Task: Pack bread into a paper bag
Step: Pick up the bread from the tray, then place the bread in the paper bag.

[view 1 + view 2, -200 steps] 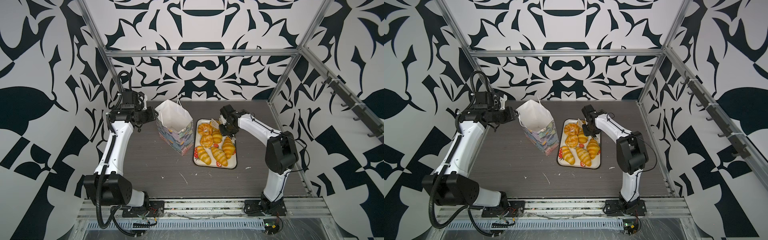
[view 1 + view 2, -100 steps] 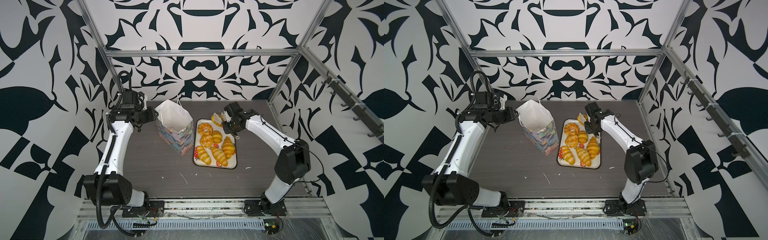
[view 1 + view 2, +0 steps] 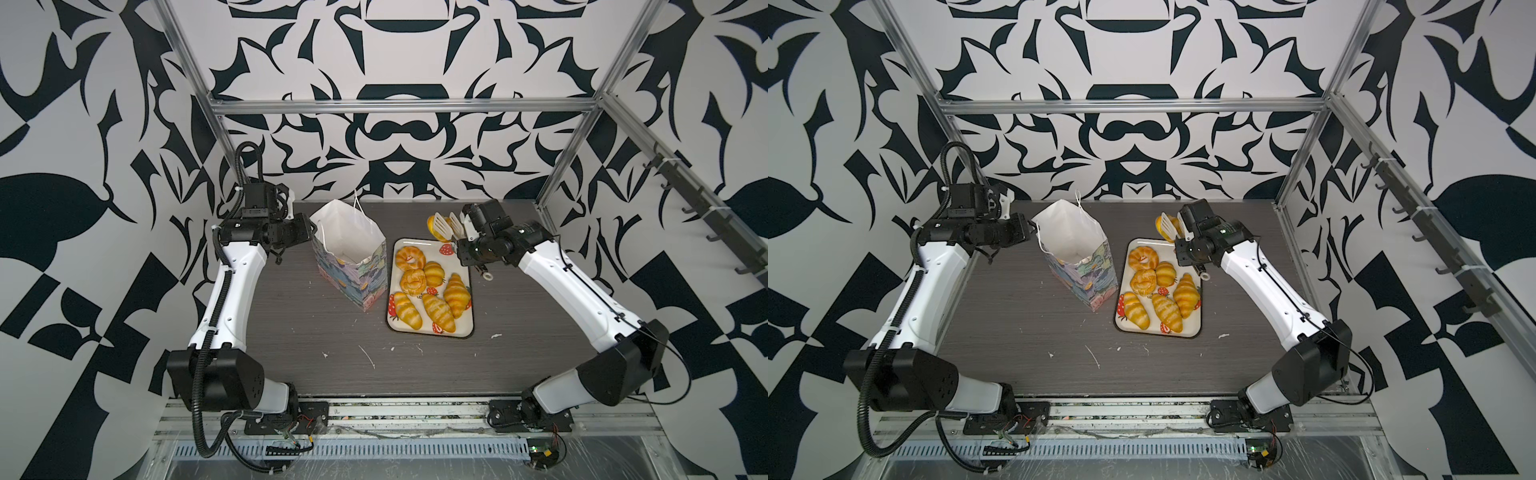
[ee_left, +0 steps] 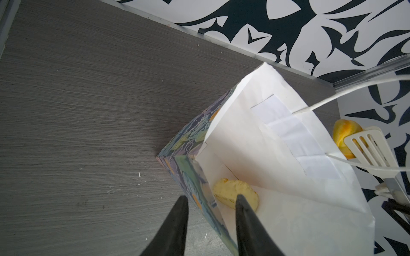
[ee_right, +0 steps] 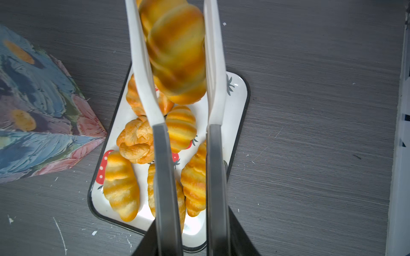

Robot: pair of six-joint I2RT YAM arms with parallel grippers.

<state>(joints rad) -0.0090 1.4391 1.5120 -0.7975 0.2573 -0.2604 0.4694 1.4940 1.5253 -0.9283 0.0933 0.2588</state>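
Observation:
The paper bag [image 3: 351, 243] stands open on the dark table, left of the tray [image 3: 430, 336]; its floral outside [image 5: 42, 104] shows in the right wrist view. My left gripper [image 4: 209, 198] is open and straddles the bag's near wall, one finger outside and one inside. One piece of bread [image 4: 230, 191] lies on the bag's floor. My right gripper [image 5: 192, 232] is shut on white tongs [image 3: 448, 226]. The tongs clamp a croissant [image 5: 177, 55], held in the air above the tray's far end. Several more pieces of bread [image 3: 434, 311] lie on the tray.
White crumbs and scratches [image 3: 368, 357] mark the table in front of the tray. Aluminium frame posts [image 3: 561, 166] stand at the back corners. A rail of hooks [image 3: 702, 216] runs along the right wall. The bag's cord handle [image 4: 355, 90] arches over its mouth.
My right gripper has lifted a croissant in the tongs off the tray's far end and raised it. The left arm and the bag have stayed put.

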